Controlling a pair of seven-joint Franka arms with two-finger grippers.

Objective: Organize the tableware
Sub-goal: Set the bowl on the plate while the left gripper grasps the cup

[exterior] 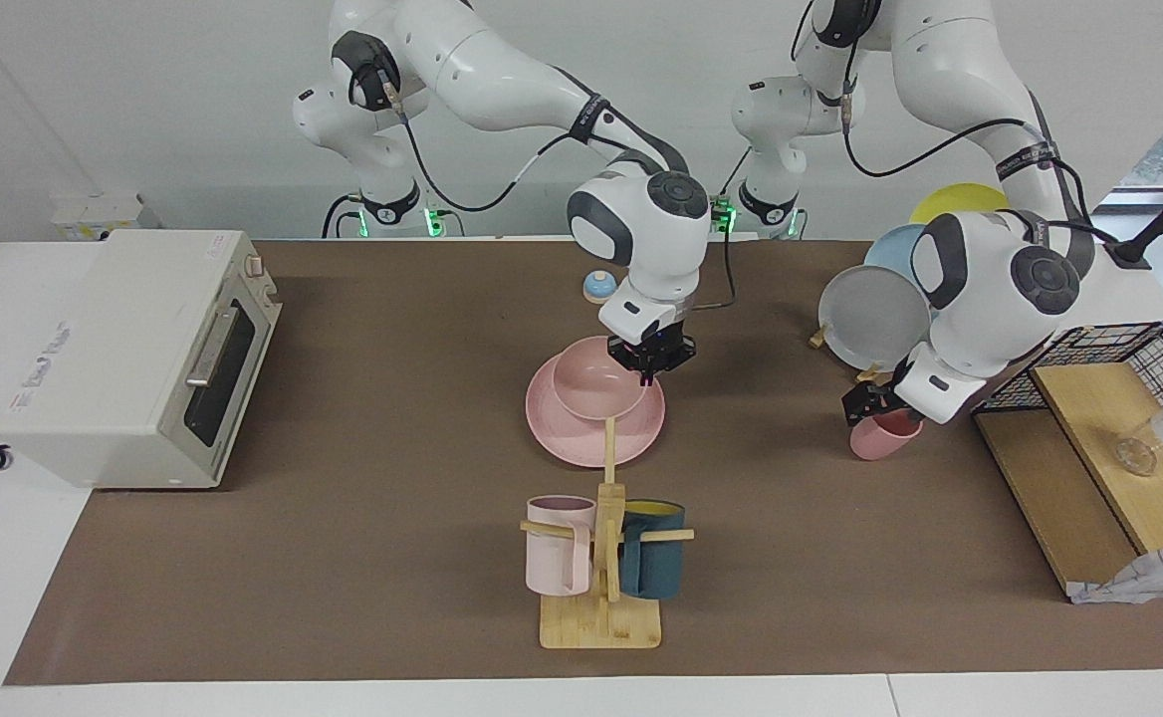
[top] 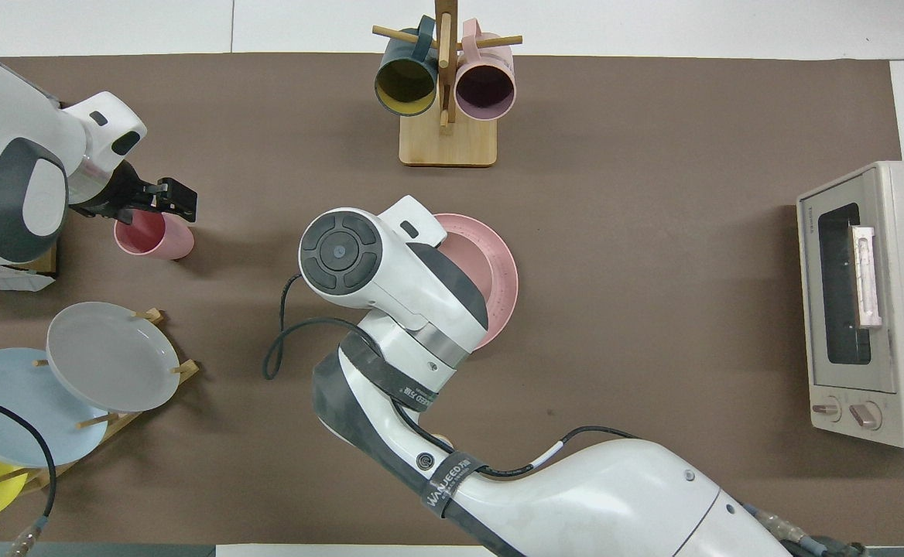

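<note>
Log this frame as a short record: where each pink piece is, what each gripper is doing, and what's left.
bowl: on the pink plate, mid-table
cup: upright on the mat, toward the left arm's end
right gripper: at the bowl's rim
left gripper: at the cup's rim
remaining: cup not yet with the plate and bowl

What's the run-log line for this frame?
bowl on plate | right pincer at bowl rim | left pincer at cup rim

Matte pink plate (exterior: 581,438), bowl (exterior: 591,383) and cup (exterior: 880,435); brown table mat (exterior: 343,558); pale pink mug (exterior: 559,546), teal mug (exterior: 653,550); grey plate (exterior: 870,317)
</note>
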